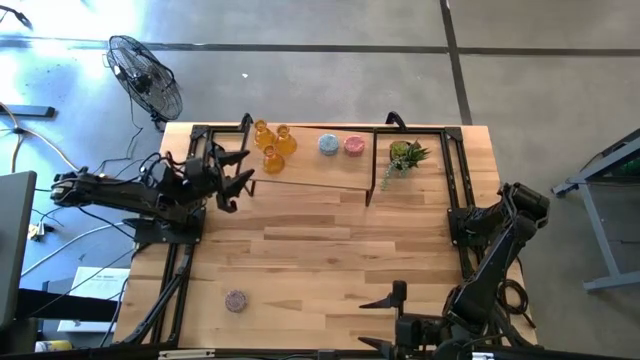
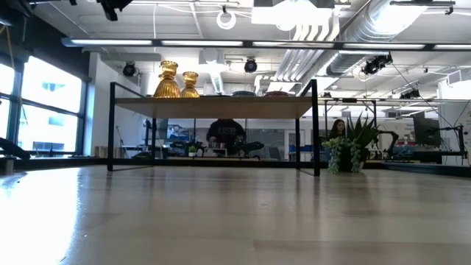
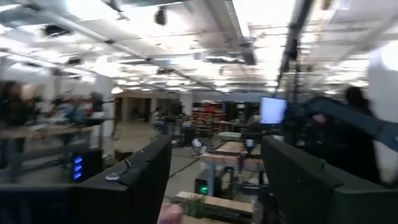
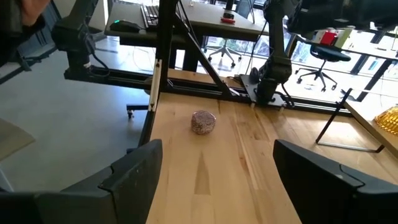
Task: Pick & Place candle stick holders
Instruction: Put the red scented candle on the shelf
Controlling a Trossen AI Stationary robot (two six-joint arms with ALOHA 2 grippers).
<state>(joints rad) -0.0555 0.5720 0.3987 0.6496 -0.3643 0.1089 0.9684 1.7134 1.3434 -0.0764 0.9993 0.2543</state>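
Note:
Three amber bottle-like candle stick holders stand on a raised wooden shelf at the table's far side. A blue-grey holder and a pink one stand on it too. A mauve holder sits on the table near the front left. My left gripper hovers open by the shelf's left end, close to the amber holders, with nothing between its fingers. My right gripper stands open near the front edge, facing the mauve holder from its right.
A small green potted plant stands at the shelf's right end. The shelf's black legs and the arms' black frames border the table. A floor fan stands beyond the far left corner. The table's middle is bare wood.

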